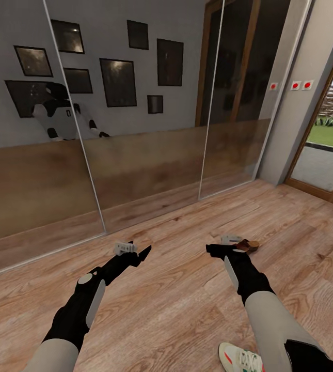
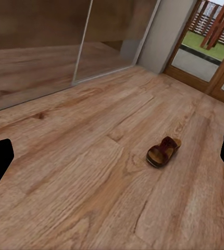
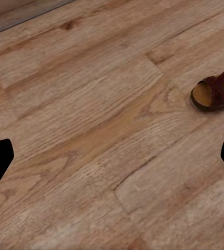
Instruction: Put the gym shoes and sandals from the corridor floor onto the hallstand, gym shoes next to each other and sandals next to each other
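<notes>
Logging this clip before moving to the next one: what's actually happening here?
The robot faces a mirrored wardrobe in a corridor, both arms held out low over the wood floor. The left gripper and right gripper are open and empty. One brown sandal lies on the floor just beyond the right gripper, and a white gym shoe sits on the floor by the robot's right arm. Nothing is picked up.

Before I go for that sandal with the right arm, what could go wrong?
The right claw is open and empty, but the sandal lies off to one side of its line, so a straight descent could close on bare floor. A gym shoe lies close under the right arm; driving or swinging could knock it.
</notes>
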### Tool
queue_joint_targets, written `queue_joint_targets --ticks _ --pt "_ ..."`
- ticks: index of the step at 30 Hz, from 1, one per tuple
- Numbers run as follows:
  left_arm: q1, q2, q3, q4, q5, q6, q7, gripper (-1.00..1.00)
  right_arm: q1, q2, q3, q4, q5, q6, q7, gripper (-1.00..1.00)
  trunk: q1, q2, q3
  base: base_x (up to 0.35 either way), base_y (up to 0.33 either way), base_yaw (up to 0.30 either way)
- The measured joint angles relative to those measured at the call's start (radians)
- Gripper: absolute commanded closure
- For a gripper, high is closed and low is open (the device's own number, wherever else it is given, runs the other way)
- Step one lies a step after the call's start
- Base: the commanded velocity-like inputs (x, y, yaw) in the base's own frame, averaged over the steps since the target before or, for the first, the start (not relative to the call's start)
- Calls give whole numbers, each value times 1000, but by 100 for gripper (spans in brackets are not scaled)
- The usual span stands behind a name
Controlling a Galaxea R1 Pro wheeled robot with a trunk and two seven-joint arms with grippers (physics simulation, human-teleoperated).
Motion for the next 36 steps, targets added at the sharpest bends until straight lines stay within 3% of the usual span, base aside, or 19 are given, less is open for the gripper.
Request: queue_joint_targets --ticks 5,11,21,36 --pt "0 -5 7 -10 10 -9 -3 -100 0 -10 9 1 5 -11 -6 -100 0 0 0 0 -55 0" --pt "0 -5 6 -10 13 -8 -2 -100 0 -2 10 2 5 -9 -40 -100 0 0 0 0 0 0" --pt "0 -5 6 -11 51 -7 0 -100 0 1 11 3 5 -9 -52 -100 0 0 0 0 0 0" --pt "0 -5 7 -11 54 -6 1 -100 0 1 12 3 5 -9 -47 -100 0 0 0 0 -92 0"
